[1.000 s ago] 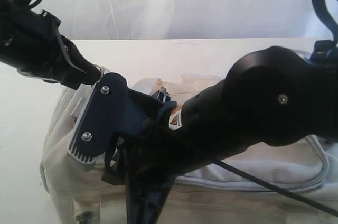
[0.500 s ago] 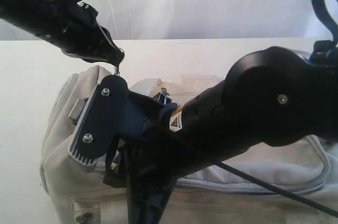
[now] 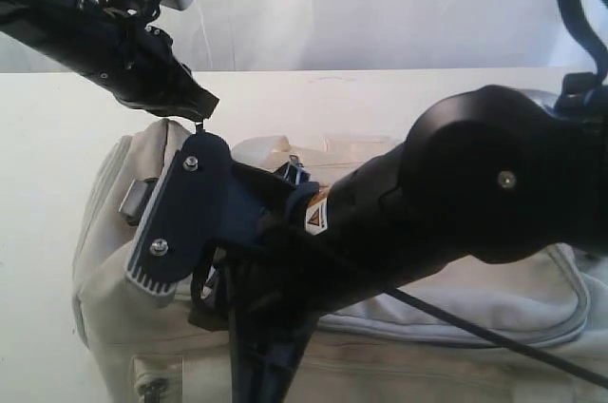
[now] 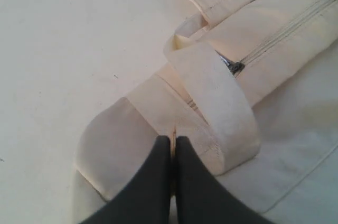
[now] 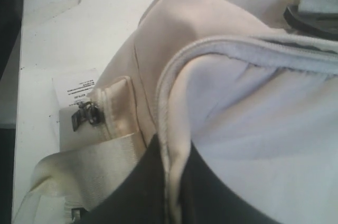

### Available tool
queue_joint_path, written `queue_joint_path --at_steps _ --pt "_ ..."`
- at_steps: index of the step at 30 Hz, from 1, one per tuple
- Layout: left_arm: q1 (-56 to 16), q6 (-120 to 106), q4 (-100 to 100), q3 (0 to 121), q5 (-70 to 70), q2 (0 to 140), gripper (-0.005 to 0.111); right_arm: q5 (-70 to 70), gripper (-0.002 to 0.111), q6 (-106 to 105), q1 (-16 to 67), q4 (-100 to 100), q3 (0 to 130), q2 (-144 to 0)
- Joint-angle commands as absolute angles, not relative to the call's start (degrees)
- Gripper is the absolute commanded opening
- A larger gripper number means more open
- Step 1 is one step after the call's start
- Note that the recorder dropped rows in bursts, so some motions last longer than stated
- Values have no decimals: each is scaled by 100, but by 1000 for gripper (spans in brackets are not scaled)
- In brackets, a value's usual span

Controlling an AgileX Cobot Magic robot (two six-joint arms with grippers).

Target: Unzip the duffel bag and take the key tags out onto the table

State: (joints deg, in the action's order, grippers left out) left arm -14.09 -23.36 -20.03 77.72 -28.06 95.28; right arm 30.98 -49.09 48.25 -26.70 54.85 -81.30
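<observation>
The cream duffel bag lies on the white table, partly behind my right arm. My left gripper hovers above the bag's left end. In the left wrist view this gripper is shut over a loop of webbing handle, and nothing shows clearly between the fingers. The top zipper runs closed from its dark slider. My right gripper is shut on the bag's piped edge. The key tags are hidden.
A small zipper pull hangs on a side pocket beside a white printed label. A metal strap ring sits at the bag's end. My right wrist mount stands directly under the left gripper.
My left arm has come down and moved in toward the bag's top. The right arm and the bag have hardly moved.
</observation>
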Motion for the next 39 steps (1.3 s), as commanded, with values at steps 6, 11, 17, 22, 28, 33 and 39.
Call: queue_joint_path --at_steps 6,11,17,22,28,33,39 --pt "-1311 -2433 -1611 8275 -3053 9461 69 3602 0 -4847 4856 -2814 5474 -8133" --pt "-1311 -2154 -958 8926 -4740 8966 72 3602 0 -4651 4856 -2814 5474 -8122" --pt "-1311 -1992 -663 9001 -5942 7857 32 3763 19 -4507 4856 -2788 5635 -7934" --pt "-1311 -1917 -865 8414 -6369 6713 0 3843 52 -3755 4846 -1979 5877 -7499" --pt "-1311 -2082 -1640 7175 -6867 5176 0 4793 60 -2483 4846 -647 5994 -6879" --pt "-1311 -2181 -1891 5967 -6965 4205 0 5525 60 -2398 4857 -897 5959 -6853" --pt "-1311 -2181 -2127 4909 -6353 3703 0 5552 60 -2419 4857 -720 5661 -7063"
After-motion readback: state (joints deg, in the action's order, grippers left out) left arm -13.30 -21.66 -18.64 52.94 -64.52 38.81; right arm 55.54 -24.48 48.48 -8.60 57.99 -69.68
